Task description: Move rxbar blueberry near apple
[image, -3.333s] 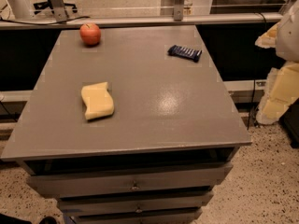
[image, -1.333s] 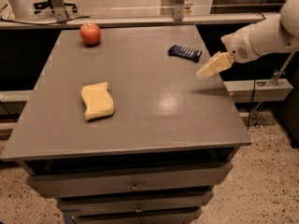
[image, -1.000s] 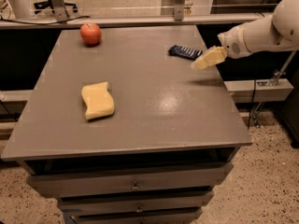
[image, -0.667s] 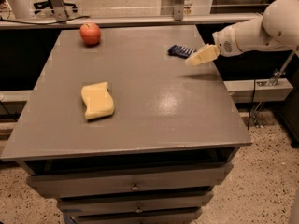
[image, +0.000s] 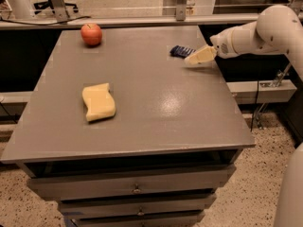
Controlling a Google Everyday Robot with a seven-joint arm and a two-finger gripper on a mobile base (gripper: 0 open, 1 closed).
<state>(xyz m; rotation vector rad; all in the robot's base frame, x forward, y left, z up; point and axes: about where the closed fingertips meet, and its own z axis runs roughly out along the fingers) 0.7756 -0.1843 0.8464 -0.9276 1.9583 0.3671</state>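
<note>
The rxbar blueberry (image: 180, 50) is a small flat bar in a dark navy wrapper. It lies near the table's far right edge. The apple (image: 91, 33), red-orange and round, sits at the far left of the table, well apart from the bar. My gripper (image: 193, 59) comes in from the right on a white arm. Its cream-coloured tip hangs just over the bar's right end and hides that end.
A wavy yellow sponge (image: 98, 101) lies on the left half of the grey table (image: 156, 108). Drawers run below the table's front edge. A rail and a dark gap lie behind the table. The white arm (image: 265, 30) spans the right side.
The arm has swung in from the right edge of the view. The gripper has moved left and farther back over the table, to the bar's right end. The bar, apple and sponge have not moved.
</note>
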